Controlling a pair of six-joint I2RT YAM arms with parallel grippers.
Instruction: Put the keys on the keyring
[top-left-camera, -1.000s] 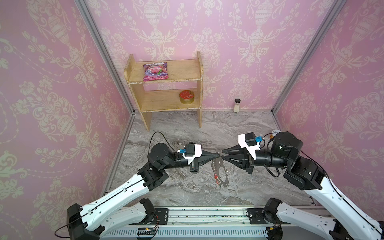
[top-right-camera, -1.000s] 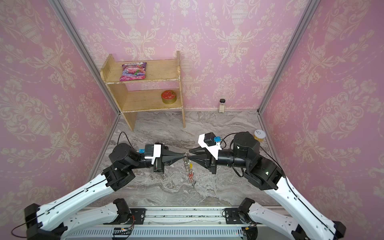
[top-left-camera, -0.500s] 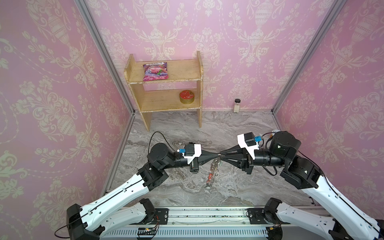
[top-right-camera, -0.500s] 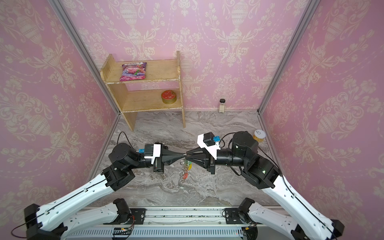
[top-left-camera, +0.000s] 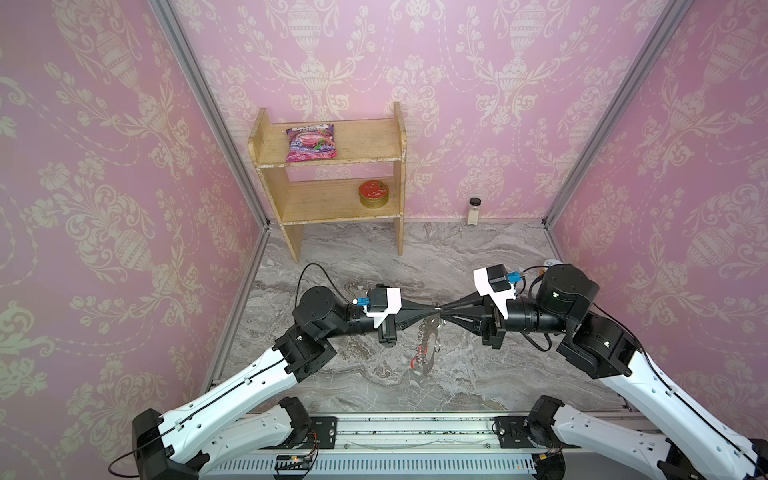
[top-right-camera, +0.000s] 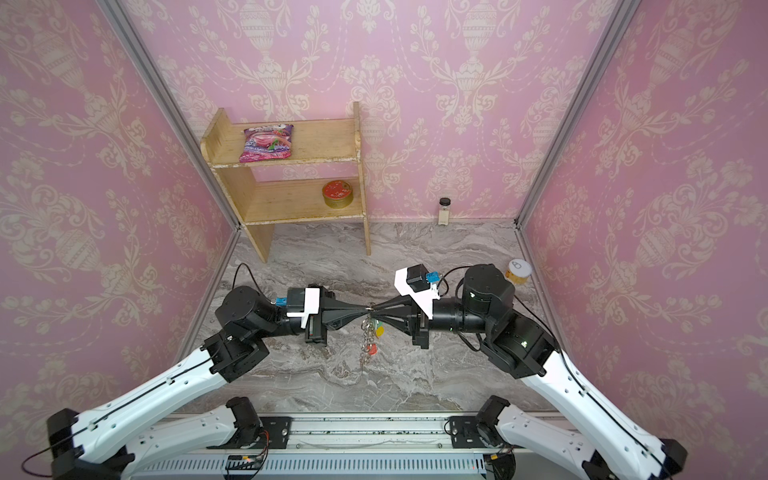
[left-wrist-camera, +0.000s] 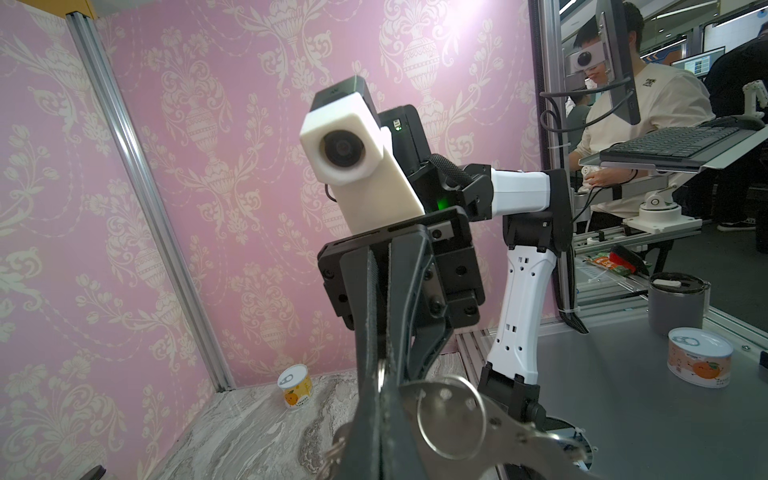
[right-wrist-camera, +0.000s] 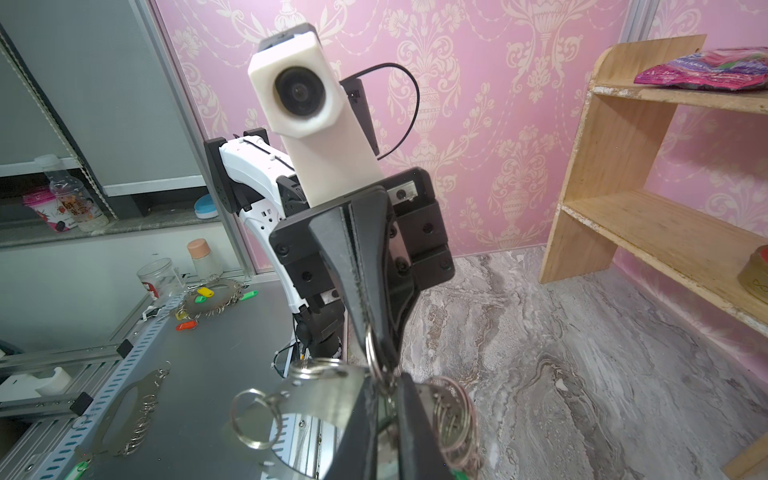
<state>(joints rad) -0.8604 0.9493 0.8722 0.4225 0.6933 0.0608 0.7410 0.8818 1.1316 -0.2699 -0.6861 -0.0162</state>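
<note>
left fingers (top-left-camera: 415, 311) clench the keyring (top-left-camera: 428, 347), which hangs straight down over the counter (top-left-camera: 457, 257); right fingers (top-left-camera: 465, 300), tip to tip opposite, pinch a loop (left-wrist-camera: 380, 370) at its top.

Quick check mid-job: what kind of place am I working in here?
Likely a robot lab's mock room: pink wallpaper panels in aluminium framing, a small wooden shelf, and a person at a keyboard just outside.

Left gripper (top-right-camera: 365, 308) meets right gripper (top-right-camera: 375, 314); keyring (top-right-camera: 367, 338) hangs below.
</note>
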